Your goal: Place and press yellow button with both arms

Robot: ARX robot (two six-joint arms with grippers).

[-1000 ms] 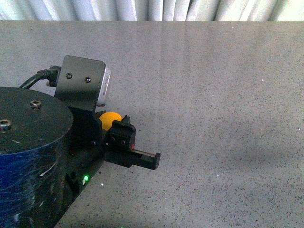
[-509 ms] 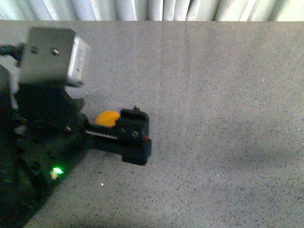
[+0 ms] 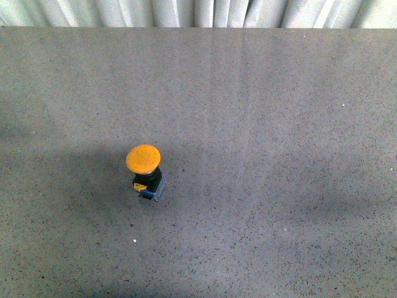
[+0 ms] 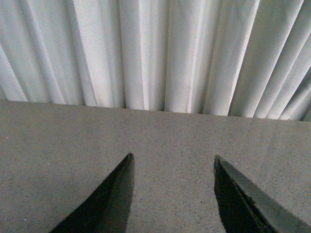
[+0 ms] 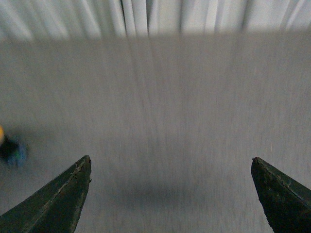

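Note:
The yellow button [image 3: 144,160] stands upright and alone on the grey table [image 3: 279,124] in the front view, its orange-yellow cap above a black, blue and yellow base. Neither arm shows in the front view. In the left wrist view my left gripper [image 4: 172,158] is open and empty over bare table; the button is out of that view. In the right wrist view, which is blurred, my right gripper [image 5: 171,159] is open wide and empty, and the button [image 5: 8,148] shows at the frame edge, well apart from the fingers.
White pleated curtains [image 3: 198,12] hang behind the table's far edge; they also show in the left wrist view [image 4: 155,53]. Soft shadows lie on the table around the button.
My left arm, whose gripper was at the button, has drawn back out of the front view. The button is left standing free at the same spot.

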